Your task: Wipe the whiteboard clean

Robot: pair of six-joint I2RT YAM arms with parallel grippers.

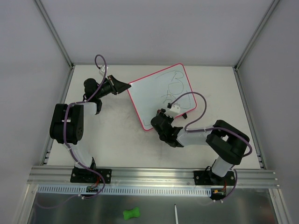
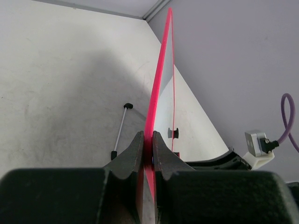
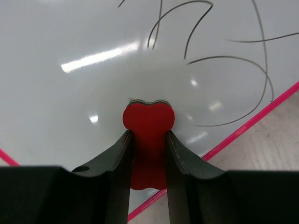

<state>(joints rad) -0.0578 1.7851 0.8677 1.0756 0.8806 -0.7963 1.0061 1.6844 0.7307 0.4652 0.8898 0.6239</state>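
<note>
On the pale counter (image 1: 117, 140), left claw (image 2: 148, 142) pinched the pink-framed white whiteboard (image 1: 154, 98); right claw (image 3: 148, 136), clenching a red lobed eraser (image 3: 148, 114), needed flat, firm sweeps over dark scribbles (image 1: 175, 86).

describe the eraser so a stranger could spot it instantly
Start at the big pink-framed whiteboard mid-table. At its near edge the right gripper pinches a small red eraser with a two-lobed top. Nothing else over the board is solid red; the scribbles are thin dark lines.
</note>
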